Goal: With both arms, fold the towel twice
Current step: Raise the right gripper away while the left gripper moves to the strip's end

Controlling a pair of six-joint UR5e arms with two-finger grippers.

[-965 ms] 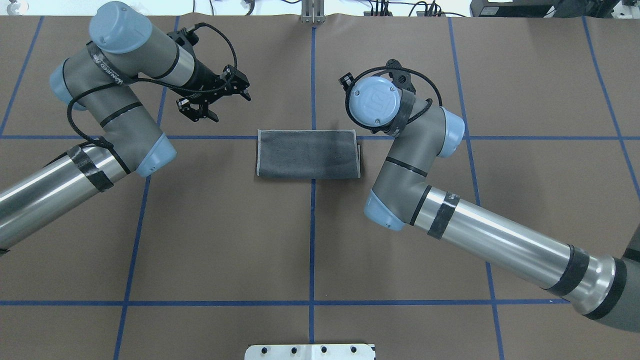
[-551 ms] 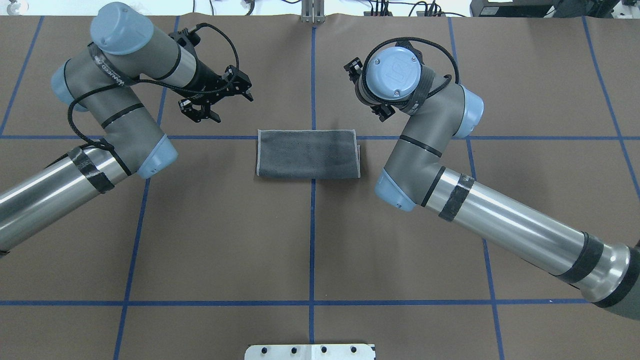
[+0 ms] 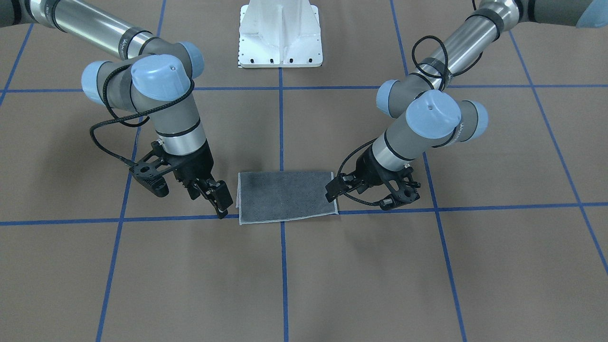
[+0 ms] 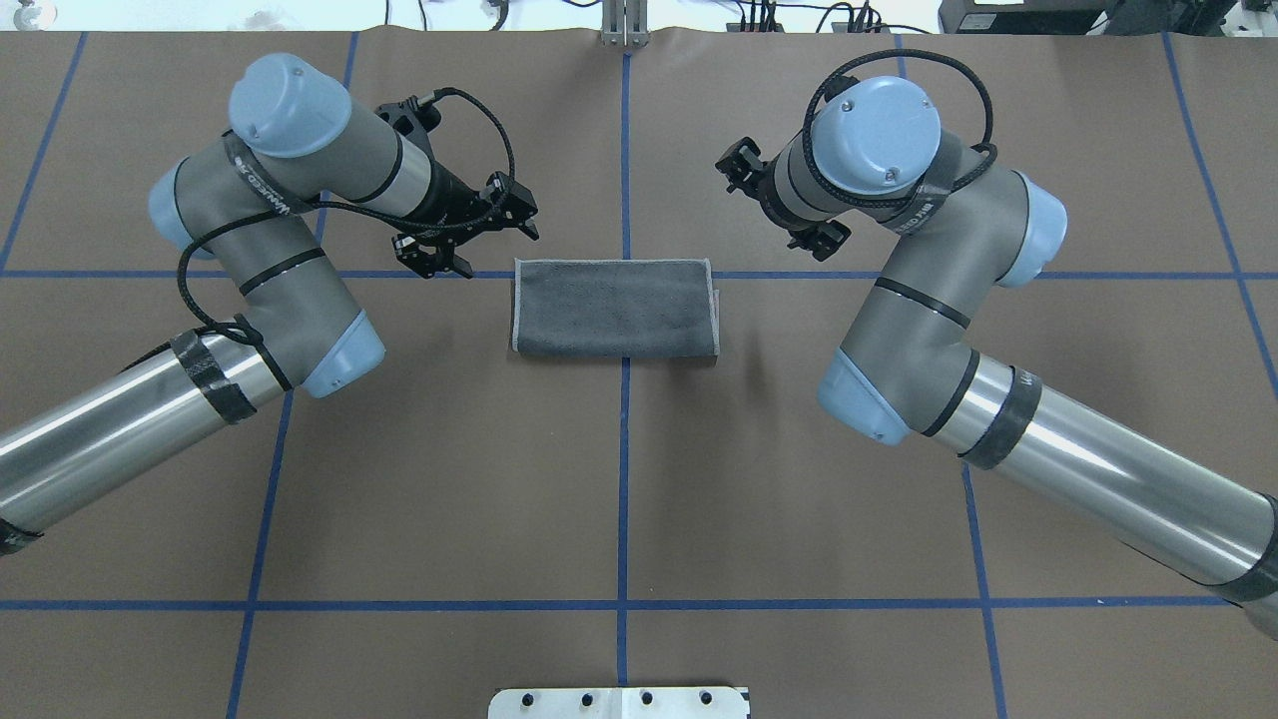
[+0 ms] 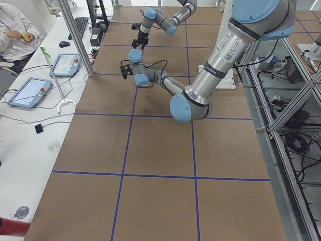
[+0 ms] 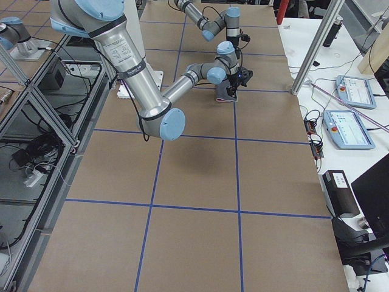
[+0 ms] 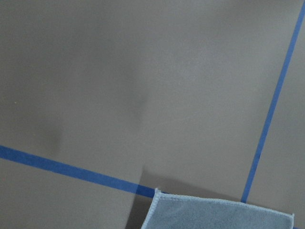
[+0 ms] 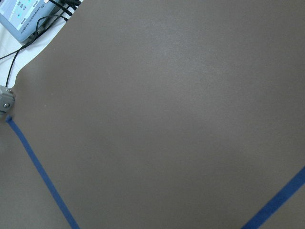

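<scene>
The towel (image 4: pixel 614 308) lies flat at the table's middle as a rectangle, dark grey face up, with a light hem; it also shows in the front view (image 3: pixel 285 194). Its pink face is hidden. My left gripper (image 4: pixel 479 238) is open and empty, hovering just beyond the towel's far left corner; in the front view it (image 3: pixel 358 199) is beside the towel's end. The left wrist view shows that towel corner (image 7: pixel 214 214). My right gripper (image 4: pixel 771 208) is open and empty, off the towel's far right corner, and shows in the front view (image 3: pixel 207 197).
The brown table cover carries a blue tape grid (image 4: pixel 624 499). The white pedestal base (image 3: pixel 280 38) stands at the robot's side of the table. Tablets (image 6: pixel 346 128) and cables lie on the operators' bench past the far edge.
My right gripper has risen off the towel's right end and swung away to the right. My left gripper has moved right, closer to the towel's far left corner. The towel has not moved.
</scene>
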